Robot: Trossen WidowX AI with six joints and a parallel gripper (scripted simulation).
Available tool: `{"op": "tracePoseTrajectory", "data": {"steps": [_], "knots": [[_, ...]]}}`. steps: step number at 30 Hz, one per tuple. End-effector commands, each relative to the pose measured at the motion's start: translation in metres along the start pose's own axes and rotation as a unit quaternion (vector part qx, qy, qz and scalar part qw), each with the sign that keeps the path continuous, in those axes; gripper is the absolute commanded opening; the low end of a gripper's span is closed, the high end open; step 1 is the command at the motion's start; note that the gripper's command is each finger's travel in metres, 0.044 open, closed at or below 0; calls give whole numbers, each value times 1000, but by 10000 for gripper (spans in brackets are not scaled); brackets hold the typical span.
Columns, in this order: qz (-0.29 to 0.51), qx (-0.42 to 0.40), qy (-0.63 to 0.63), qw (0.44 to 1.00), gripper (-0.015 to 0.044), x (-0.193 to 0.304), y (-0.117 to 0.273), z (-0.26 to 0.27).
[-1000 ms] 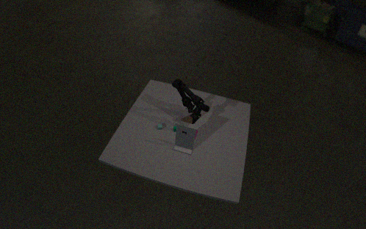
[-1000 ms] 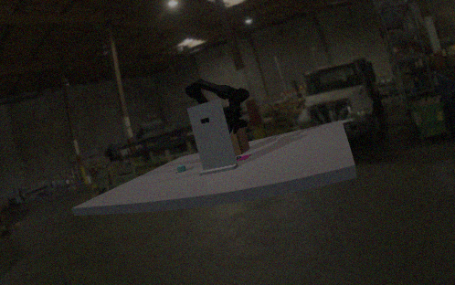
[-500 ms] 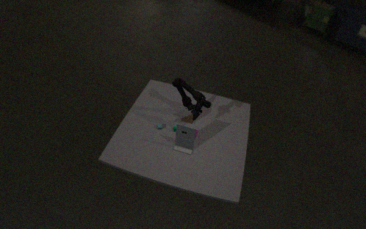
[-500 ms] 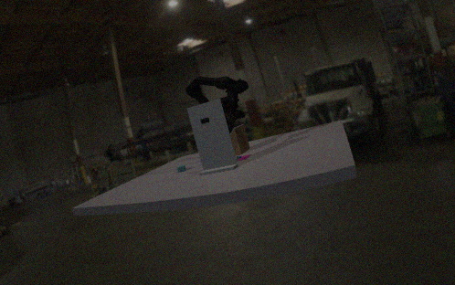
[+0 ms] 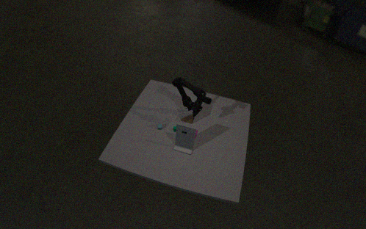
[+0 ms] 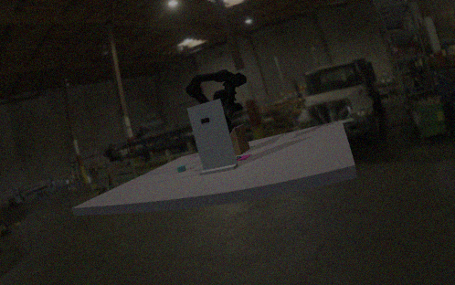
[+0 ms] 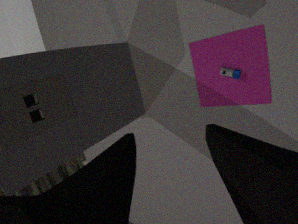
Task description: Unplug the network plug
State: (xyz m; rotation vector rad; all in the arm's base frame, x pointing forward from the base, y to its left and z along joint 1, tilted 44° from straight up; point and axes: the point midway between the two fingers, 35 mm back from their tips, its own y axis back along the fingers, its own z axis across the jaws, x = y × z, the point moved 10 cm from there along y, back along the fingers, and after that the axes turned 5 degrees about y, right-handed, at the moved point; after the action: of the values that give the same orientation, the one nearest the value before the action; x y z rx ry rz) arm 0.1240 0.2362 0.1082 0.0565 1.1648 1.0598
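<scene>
Plug (image 7: 230,73) lies inside the pink square (image 7: 215,92) on the bench (image 5: 154,161) (image 6: 292,160) (image 7: 165,170); the end effector (image 7: 170,136) is open, apart from it.

Panel (image 5: 185,139) (image 6: 212,137) (image 7: 75,85) smooth, matt; tabletop (image 5: 158,147) (image 6: 292,157) (image 7: 170,175) matt.

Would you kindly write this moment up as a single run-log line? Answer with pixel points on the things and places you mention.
small grey-and-blue plug (image 7: 230,73): lying inside flat magenta square (image 7: 200,75) (image 6: 244,157) | black gripper (image 7: 170,136) (image 5: 195,114): open, holding nothing, apart from plug | remaining: none apparent
</scene>
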Motion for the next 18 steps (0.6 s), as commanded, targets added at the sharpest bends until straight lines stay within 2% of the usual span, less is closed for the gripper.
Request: {"op": "tracePoseTrajectory", "data": {"steps": [1, 7, 18], "knots": [[1, 3, -2, 1000, 287, -1, 2, 1], [1, 3, -2, 1000, 440, -1, 2, 1], [1, 3, -2, 1000, 440, -1, 2, 1]]}}
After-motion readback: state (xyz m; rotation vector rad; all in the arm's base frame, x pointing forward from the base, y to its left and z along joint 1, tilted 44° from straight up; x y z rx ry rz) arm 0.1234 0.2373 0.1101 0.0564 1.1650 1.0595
